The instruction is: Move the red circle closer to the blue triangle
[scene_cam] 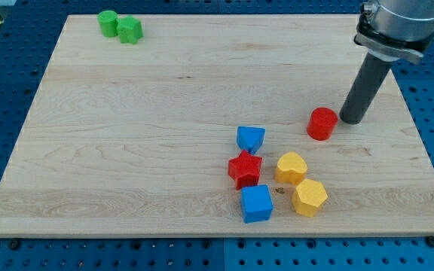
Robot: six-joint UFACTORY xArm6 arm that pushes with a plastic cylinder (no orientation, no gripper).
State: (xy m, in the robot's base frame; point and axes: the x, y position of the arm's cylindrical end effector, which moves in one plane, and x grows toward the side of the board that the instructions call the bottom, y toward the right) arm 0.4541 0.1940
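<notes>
The red circle [322, 123] lies on the wooden board at the view's right. The blue triangle [250, 138] lies to its left and a little lower, with a gap of bare board between them. My tip [350, 120] rests on the board just to the right of the red circle, very close to it or touching its right side.
A red star [245, 168] sits just below the blue triangle, a blue cube [256, 203] below that. A yellow heart [291, 167] and a yellow hexagon [309, 197] lie to the right of them. Two green blocks [120, 26] sit at the top left.
</notes>
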